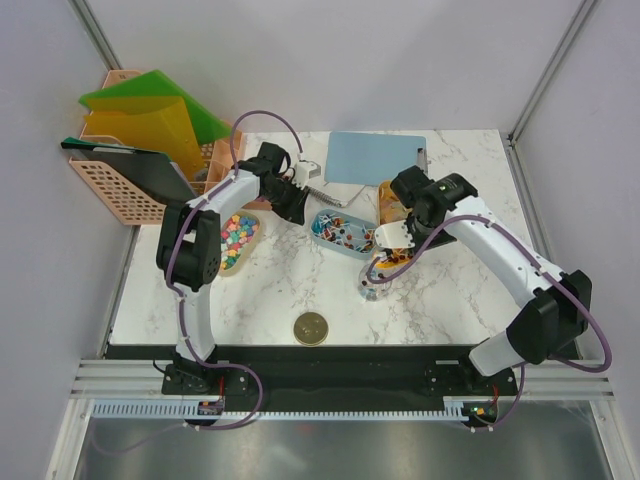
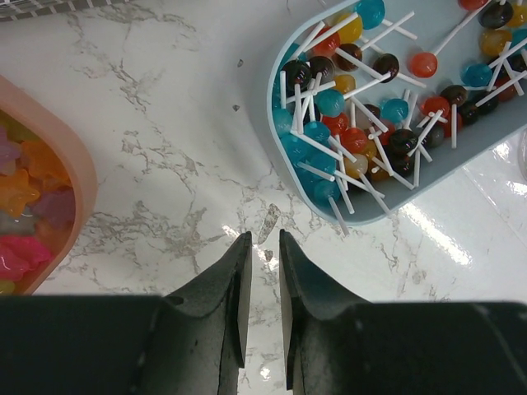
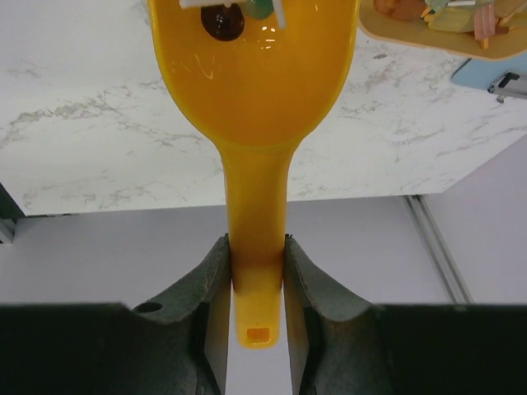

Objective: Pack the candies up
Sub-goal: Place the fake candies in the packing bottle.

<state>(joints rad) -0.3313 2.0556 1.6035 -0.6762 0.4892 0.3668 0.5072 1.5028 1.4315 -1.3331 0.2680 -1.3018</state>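
The handle of the orange scoop (image 3: pixel 257 239) is clamped between the right jaws; a dark candy (image 3: pixel 222 20) with white sticks is carried in its bowl. The left jaws are held a narrow slit apart, empty, above the bare counter (image 2: pixel 165 148) between the pink tray (image 2: pixel 76 177) and the blue tray (image 2: pixel 482 132). Lollipops (image 2: pixel 362 107) are contained in the blue tray, pastel candies (image 2: pixel 33 197) in the pink tray.
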